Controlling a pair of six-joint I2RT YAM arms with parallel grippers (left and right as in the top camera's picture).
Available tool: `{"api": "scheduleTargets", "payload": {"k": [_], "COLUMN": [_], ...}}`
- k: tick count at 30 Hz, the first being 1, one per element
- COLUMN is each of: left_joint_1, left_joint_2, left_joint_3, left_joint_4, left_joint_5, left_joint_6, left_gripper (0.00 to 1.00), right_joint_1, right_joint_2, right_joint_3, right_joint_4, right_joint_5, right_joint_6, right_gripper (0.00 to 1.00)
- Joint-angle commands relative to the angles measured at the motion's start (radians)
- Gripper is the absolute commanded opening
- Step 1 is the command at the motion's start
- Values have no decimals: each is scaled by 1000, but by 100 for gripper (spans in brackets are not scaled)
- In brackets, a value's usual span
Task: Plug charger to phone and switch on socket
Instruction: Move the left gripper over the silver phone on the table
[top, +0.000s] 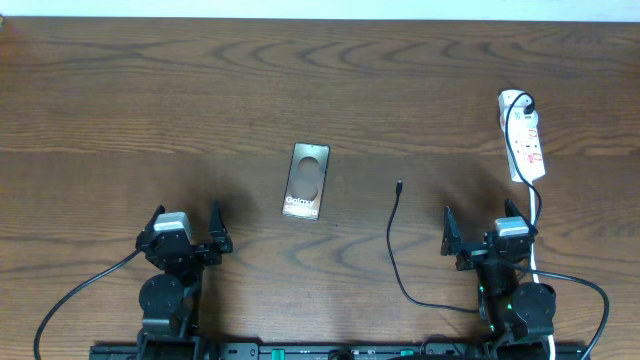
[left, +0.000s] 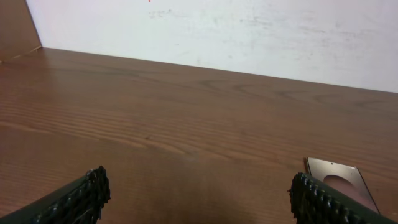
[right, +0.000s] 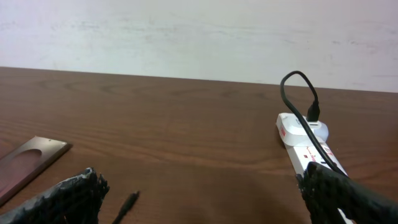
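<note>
Charger (top: 389, 235) lies loose on tabletop (top: 200, 100), between phone (top: 307, 181) and right claw (top: 480, 210). Likely light and limp; best pinched just behind the stiff plug tip (top: 400, 185). Left claw (top: 187, 211) and right claw: jaws apart, empty.

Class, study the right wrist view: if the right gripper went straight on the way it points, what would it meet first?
Along the open right gripper's centre line lies only bare brown wooden table before the white wall. Its right-hand finger lines up with the white power strip, but would pass above it; the white wall is probably the first contact, though depth is unclear.
</note>
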Motion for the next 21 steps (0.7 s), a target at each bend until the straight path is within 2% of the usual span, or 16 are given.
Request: {"api": "scheduleTargets", "payload": {"k": [1, 6, 9, 10, 14, 15, 21], "left_joint_1": [4, 4, 4, 4, 3, 3, 3], "left_joint_2": [58, 230, 395, 529, 734, 787, 1147], "left_joint_3": [346, 616, 818, 972, 1206, 1266, 1690], "left_joint_4": [-219, -389, -404, -443, -580, -621, -1003], "left_joint_5": [122, 132, 186, 214, 269, 280, 294], "left_joint_6": [-85, -85, -84, -85, -84, -80, -20], "left_gripper": [94, 94, 94, 94, 95, 98, 98], "right_joint_1": [-2, -2, -2, -2, -2, -2, -2], "right_joint_2": [-5, -5, -5, -5, -5, -5, -5], "right_joint_3": [-2, -2, -2, -2, -2, -2, -2], "right_joint_4": [-4, -4, -4, -4, -4, -4, -4], "right_joint_5": [5, 5, 5, 5, 5, 5, 5], "right_joint_6": [-12, -12, -12, -12, -12, -12, -12], "right_gripper": [99, 99, 99, 99, 99, 99, 99]}}
